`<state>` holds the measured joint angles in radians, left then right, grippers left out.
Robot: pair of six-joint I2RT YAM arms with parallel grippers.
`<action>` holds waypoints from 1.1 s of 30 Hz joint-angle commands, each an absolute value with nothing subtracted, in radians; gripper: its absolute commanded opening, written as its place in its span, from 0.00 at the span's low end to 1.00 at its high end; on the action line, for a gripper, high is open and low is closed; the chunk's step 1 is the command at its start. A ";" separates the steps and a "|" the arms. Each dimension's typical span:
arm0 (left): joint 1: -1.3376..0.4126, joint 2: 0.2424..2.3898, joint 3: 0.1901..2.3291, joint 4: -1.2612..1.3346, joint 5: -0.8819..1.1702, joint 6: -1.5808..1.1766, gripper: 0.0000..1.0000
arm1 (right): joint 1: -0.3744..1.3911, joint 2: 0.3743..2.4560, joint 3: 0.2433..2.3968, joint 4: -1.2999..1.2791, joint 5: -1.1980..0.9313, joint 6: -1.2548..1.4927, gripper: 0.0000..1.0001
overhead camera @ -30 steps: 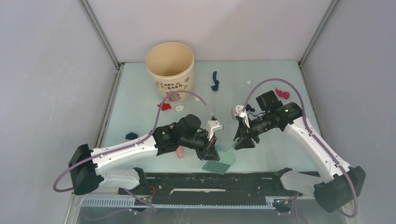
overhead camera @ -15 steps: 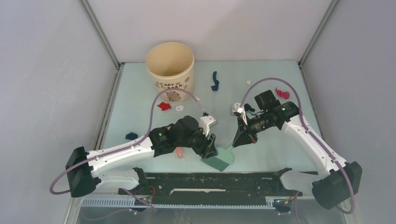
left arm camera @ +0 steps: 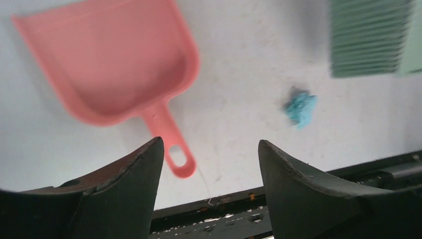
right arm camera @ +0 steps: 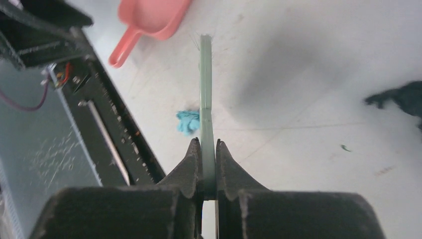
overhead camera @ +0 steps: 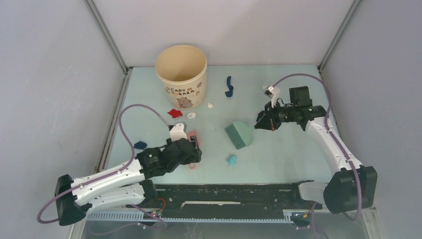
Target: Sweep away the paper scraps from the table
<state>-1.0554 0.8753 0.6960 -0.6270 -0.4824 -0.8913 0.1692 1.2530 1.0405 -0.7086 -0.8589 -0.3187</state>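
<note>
- Top view: paper scraps [overhead camera: 174, 113] lie scattered over the table [overhead camera: 283, 159]. A navy strip [overhead camera: 229, 85] at upper centre runs top to bottom.
- Left wrist: the left gripper [left arm camera: 209, 144] is spread wide and empty. The dustpan [left arm camera: 114, 64] handle points toward it. A teal scrap [left arm camera: 301, 108] lies at right.
- Right wrist: the right gripper [right arm camera: 208, 144] is clamped on the brush [right arm camera: 205, 89], which is edge-on with its long axis vertical.

One cream waste bin at eleven o'clock, one grey-green hand brush [overhead camera: 239, 134], one pink dustpan [left arm camera: 107, 59], one table [overhead camera: 278, 149], six paper scraps [overhead camera: 191, 115] visible from above: two white, two navy, one red, one teal.
</note>
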 commanded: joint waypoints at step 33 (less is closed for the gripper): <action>-1.052 1.339 0.716 -0.670 -0.546 -1.243 0.47 | 0.124 1.114 0.934 -0.500 -0.650 -0.194 0.00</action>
<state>-1.0561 1.3167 0.6777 -0.6842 -0.5381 -1.2327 0.1303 1.1332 0.9356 -0.5282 -0.6437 -0.1917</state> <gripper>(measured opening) 0.530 0.074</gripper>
